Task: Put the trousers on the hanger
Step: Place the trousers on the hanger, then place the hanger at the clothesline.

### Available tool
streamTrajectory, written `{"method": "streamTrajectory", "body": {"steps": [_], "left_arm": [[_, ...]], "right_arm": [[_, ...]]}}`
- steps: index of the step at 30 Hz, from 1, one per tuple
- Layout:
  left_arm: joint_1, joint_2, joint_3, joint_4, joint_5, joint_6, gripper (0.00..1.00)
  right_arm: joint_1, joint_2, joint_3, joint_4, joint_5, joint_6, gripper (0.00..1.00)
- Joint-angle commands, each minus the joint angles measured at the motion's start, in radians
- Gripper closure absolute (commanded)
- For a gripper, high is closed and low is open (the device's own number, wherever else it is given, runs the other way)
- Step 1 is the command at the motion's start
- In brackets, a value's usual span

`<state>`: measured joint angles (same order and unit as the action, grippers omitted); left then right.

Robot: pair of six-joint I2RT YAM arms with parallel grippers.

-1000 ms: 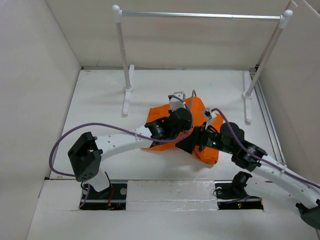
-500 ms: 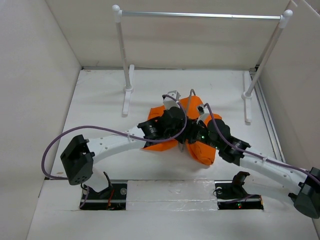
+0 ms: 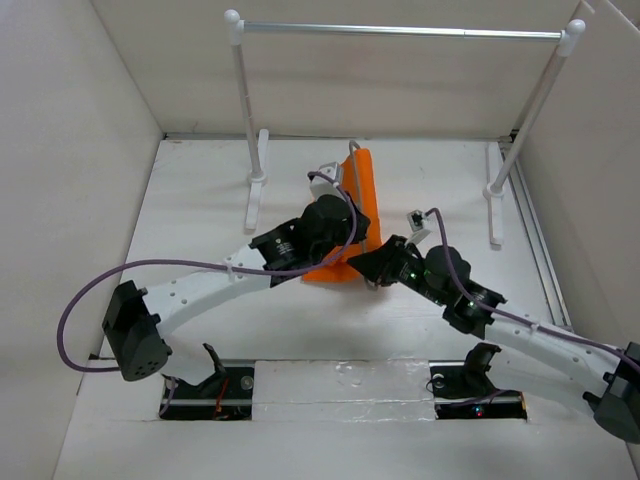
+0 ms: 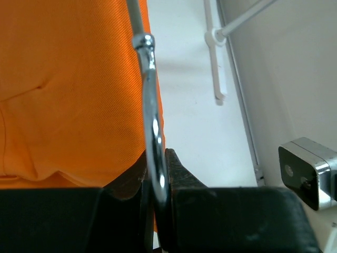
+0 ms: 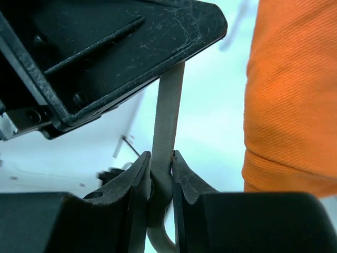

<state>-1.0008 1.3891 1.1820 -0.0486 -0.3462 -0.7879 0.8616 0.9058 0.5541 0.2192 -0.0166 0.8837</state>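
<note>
The orange trousers (image 3: pixel 357 195) hang as a narrow upright fold above the middle of the table. My left gripper (image 3: pixel 340 207) is at their left side. In the left wrist view it (image 4: pixel 156 158) is shut on the hanger's shiny metal hook (image 4: pixel 151 121), with the trousers (image 4: pixel 68 95) right behind. My right gripper (image 3: pixel 376 262) sits low at the trousers' right. In the right wrist view it (image 5: pixel 161 161) is shut on the hanger's grey-brown bar (image 5: pixel 168 116), with the trousers (image 5: pixel 289 95) hanging to the right. Most of the hanger is hidden by cloth and arms.
A silver rail (image 3: pixel 400 31) on two white posts (image 3: pixel 247 120) (image 3: pixel 530 120) stands at the back, and its feet rest on the table. White walls close in left, right and behind. The left arm's black body (image 5: pixel 105 52) looms just above my right gripper.
The left arm has risen and moved toward the back, pulling the trousers from a spread heap into a tall narrow fold. The right gripper has followed to the left and closed on the hanger bar.
</note>
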Motion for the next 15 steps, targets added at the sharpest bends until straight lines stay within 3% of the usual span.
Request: {"method": "streamTrajectory", "body": {"steps": [1, 4, 5, 6, 9, 15], "left_arm": [[0.004, -0.029, 0.203, 0.064, 0.096, 0.068, 1.00], [0.014, 0.008, 0.330, -0.006, 0.137, 0.108, 0.98], [0.014, 0.017, 0.361, -0.025, 0.147, 0.117, 0.90], [0.024, 0.033, 0.419, -0.054, 0.160, 0.124, 0.74], [0.033, 0.047, 0.504, -0.082, 0.196, 0.153, 0.57], [0.044, 0.057, 0.668, -0.140, 0.275, 0.219, 0.47]], "right_arm": [[0.011, -0.076, 0.062, 0.186, 0.004, 0.000, 0.99], [-0.001, -0.100, 0.116, 0.117, -0.002, 0.000, 1.00], [-0.019, -0.104, 0.151, 0.102, -0.012, -0.002, 1.00], [-0.030, -0.108, 0.164, 0.100, -0.023, -0.002, 1.00], [-0.101, -0.104, 0.194, 0.108, -0.081, 0.006, 1.00], [-0.300, -0.087, 0.259, 0.167, -0.230, 0.029, 1.00]]}}
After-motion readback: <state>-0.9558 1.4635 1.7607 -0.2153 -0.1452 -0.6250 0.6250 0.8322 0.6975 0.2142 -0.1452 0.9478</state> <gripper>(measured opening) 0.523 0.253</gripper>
